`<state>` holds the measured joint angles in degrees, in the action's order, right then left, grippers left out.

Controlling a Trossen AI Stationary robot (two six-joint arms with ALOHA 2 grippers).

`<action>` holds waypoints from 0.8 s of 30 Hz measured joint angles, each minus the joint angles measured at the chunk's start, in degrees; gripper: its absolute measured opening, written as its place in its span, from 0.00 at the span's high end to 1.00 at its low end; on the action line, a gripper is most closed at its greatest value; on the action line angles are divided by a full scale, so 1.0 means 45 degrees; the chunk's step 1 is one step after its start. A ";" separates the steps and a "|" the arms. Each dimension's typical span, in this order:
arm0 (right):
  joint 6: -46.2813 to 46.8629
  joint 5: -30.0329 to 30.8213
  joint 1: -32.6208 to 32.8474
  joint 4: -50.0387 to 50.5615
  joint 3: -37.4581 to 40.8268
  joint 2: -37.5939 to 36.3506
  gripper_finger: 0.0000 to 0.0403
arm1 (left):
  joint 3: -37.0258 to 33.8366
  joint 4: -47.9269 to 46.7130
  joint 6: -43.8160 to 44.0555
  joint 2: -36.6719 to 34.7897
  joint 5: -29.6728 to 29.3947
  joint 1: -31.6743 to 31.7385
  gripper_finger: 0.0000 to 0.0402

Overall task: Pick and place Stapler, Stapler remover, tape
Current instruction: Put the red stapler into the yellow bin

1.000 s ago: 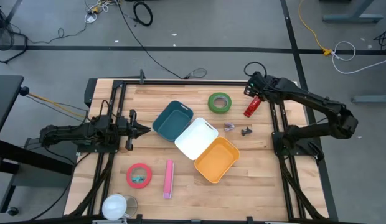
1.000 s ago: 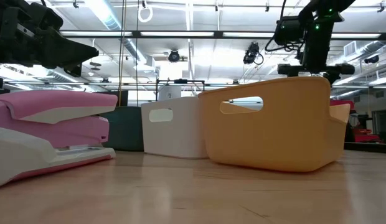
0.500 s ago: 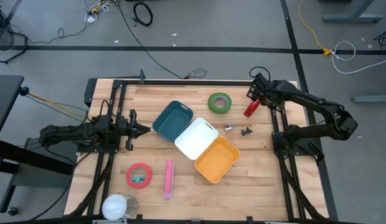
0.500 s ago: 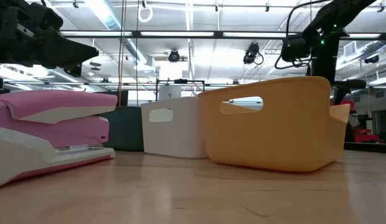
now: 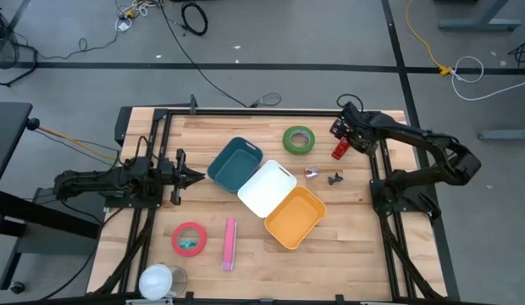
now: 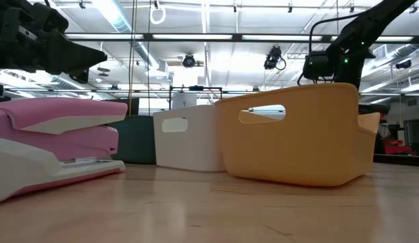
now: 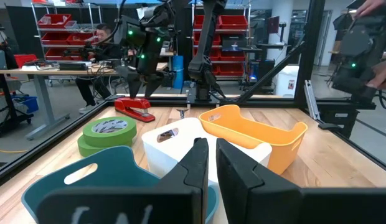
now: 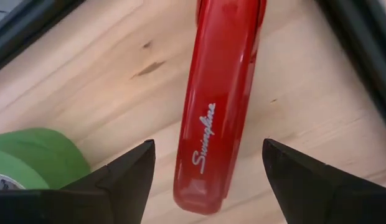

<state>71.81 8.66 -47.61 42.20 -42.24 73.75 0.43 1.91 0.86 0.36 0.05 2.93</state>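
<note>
**Right pincer spread above the red stapler**

As the right arm reaches over the far right part of the bench (image 5: 245, 254), we find its right pincer (image 5: 341, 134) directly above the red stapler (image 5: 339, 150), fingers (image 8: 127, 180) spread wide with one on each side of the stapler body and nothing gripped. From the right wrist view, the stapler (image 8: 218, 112) lies flat on the wood between the two finger tips, its script lettering facing up, and the green tape roll (image 8: 31, 165) lies just beside it.

We record the green tape roll (image 5: 299, 140) on the bench near the far edge, between the stapler and the teal bin (image 5: 234, 163). Near the stapler lies the dark staple remover (image 5: 334, 179), beside a small pale item we cannot identify. Three bins stand in a diagonal row at mid-bench: teal, white bin (image 5: 267, 188) and orange bin (image 5: 295, 219), each touching the next.

We note the left pincer (image 5: 195, 177) waiting at the left side, clenched on nothing, pointing toward the teal bin. A red tape roll (image 5: 189, 240) and a pink stapler (image 5: 229, 243) lie near the front edge.
</note>
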 joint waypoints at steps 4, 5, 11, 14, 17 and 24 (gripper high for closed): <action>-0.0049 -0.0249 -0.0180 -0.0090 0.0000 0.0471 0.27 | -0.0002 0.0000 -0.0002 0.0000 0.0000 -0.0003 0.91; -0.0095 -0.0270 -0.0242 -0.0086 0.0000 0.0598 0.27 | -0.0004 0.0000 -0.0004 0.0000 0.0004 0.0001 0.91; -0.0155 -0.0471 -0.0396 -0.0251 0.0000 0.1171 0.27 | -0.0001 0.0000 0.0000 0.0000 0.0000 0.0002 0.91; -0.0165 -0.0471 -0.0391 -0.0463 0.0000 0.1384 0.27 | -0.0001 0.0000 -0.0004 0.0000 0.0000 0.0001 0.91; -0.0165 -0.0505 -0.0391 -0.0670 0.0000 0.1488 0.27 | 0.0000 0.0000 0.0000 0.0000 0.0005 0.0002 0.91; -0.0165 -0.0495 -0.0391 -0.0755 0.0000 0.1517 0.33 | -0.0001 0.0000 -0.0004 0.0000 0.0005 0.0001 0.91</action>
<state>71.07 6.44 -49.36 38.81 -42.24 80.58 0.42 1.91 0.85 0.36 0.08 2.94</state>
